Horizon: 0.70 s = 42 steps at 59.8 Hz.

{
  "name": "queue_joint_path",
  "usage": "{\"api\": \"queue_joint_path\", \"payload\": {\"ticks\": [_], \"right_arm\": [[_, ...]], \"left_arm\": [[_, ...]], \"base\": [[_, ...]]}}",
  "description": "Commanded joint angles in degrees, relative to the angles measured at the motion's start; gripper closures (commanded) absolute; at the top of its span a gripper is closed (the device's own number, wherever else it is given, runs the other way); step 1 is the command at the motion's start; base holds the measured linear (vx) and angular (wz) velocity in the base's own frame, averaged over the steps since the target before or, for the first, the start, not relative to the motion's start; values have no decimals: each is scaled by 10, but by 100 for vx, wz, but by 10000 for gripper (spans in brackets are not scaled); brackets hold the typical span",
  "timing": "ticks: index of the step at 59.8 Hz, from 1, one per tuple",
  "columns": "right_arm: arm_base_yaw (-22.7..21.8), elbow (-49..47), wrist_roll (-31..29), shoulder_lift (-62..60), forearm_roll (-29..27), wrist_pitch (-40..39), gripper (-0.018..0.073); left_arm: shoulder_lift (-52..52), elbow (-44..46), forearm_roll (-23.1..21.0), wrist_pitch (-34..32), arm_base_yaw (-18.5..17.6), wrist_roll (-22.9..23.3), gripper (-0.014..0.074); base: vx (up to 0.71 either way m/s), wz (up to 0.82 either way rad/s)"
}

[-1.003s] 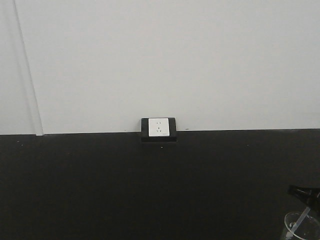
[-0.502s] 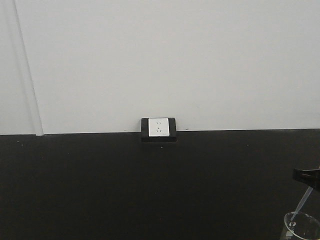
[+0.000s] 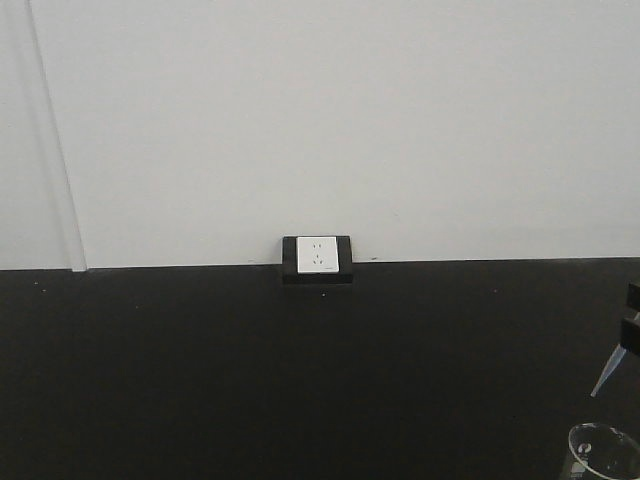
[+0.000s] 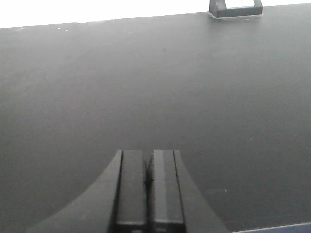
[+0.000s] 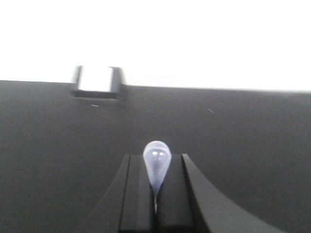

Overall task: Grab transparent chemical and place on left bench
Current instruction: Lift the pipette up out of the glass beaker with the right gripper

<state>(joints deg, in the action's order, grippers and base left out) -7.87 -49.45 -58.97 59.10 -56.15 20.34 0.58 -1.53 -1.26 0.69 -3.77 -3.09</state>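
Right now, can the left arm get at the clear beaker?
Probably not readily. The beaker sits at the front view's bottom right corner, under the right gripper, which is shut on the dropper. The left gripper is shut over bare benchtop, with no beaker in its view.

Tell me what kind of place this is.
Likely a laboratory: a matte black benchtop against a plain white wall, a socket at the bench's back edge, and a clear glass beaker with a pale translucent dropper held above it.
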Motion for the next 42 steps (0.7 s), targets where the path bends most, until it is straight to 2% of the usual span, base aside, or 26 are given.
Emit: {"api": "queue_joint_path", "payload": {"ticks": [1,17,30,42], "right_arm": [[-3,-19,-14,-53,-7,26,564],[-3,5,-12,-190,2,92,564],[-3,86,-9,-304,-1,88,564],[-3,117,15,-342,-1,87,564]], "left_arm": [[11,-9,0,-45,-1,4,600],[11,-9,0,-45,-1,4,600],[11,-9,0,-45,-1,4,600],[11,-9,0,-45,-1,4,600]], "base": [[0,0],[0,0],[0,0],[0,0]]}}
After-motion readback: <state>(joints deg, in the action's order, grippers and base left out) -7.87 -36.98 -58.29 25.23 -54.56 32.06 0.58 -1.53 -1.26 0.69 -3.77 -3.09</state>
